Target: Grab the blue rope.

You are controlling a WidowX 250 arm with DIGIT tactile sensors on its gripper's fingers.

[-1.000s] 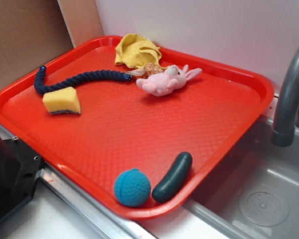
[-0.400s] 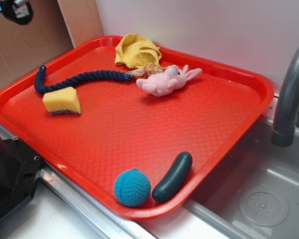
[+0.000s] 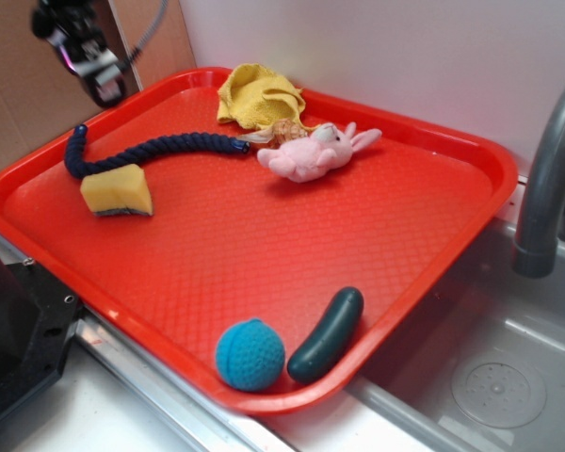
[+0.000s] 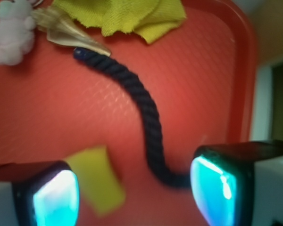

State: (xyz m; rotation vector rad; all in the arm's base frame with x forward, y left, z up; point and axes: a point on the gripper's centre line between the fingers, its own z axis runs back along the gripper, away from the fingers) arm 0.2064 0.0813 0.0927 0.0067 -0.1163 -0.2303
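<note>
Now the gripper (image 3: 102, 87) hangs above the red tray's (image 3: 471, 151) far left rim, jaws spread wide, holding nothing. Below it the blue rope (image 3: 151, 148) lies curved on the tray, bending around the yellow sponge (image 3: 118, 191).

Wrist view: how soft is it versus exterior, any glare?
Wrist view: soft throughout, blue rope smeared, jaws blurred with cyan glow on their pads. Exterior view: sharp on the tray; only the gripper is blurred, with mild sheen on the tray rim.
</note>
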